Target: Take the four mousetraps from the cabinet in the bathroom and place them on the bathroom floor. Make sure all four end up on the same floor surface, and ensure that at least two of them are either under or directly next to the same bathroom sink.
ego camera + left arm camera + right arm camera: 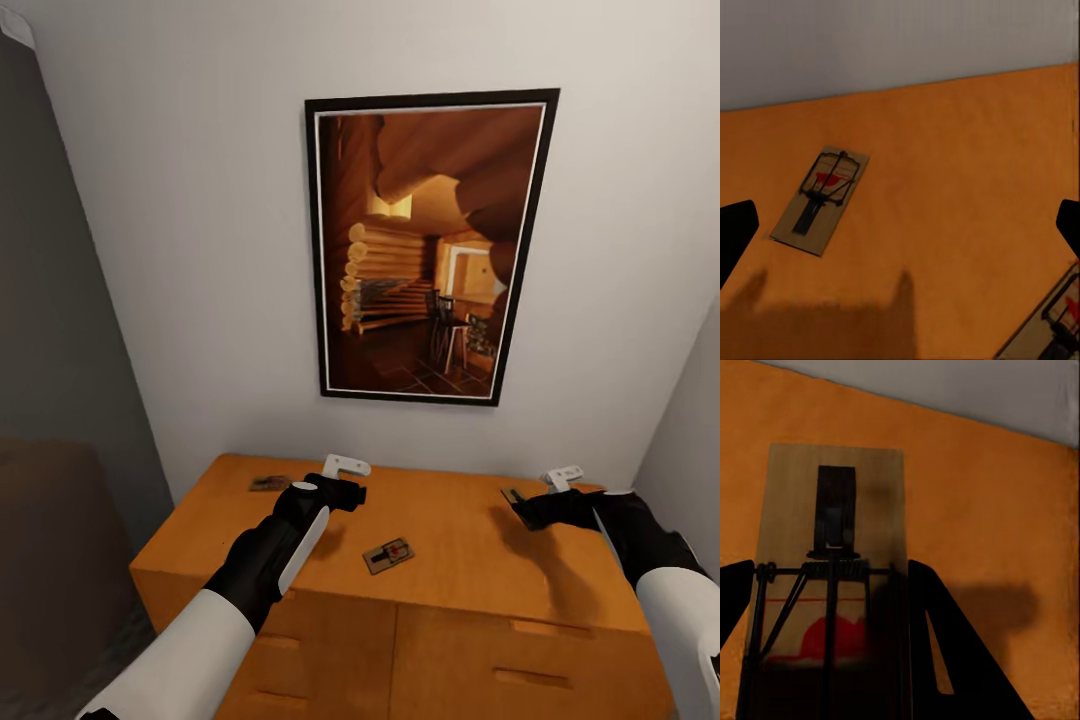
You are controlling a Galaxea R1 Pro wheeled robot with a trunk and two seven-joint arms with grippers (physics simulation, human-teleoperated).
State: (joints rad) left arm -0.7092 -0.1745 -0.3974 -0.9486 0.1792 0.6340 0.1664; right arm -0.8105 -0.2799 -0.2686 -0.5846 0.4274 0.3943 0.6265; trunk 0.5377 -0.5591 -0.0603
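Right wrist view puts my right gripper (825, 660) closed on the sides of a mousetrap (832, 547), holding it above the cabinet (450, 560) top near the wall. My left gripper (345, 480) hovers open. Closing off-centre could flick a thin trap away.
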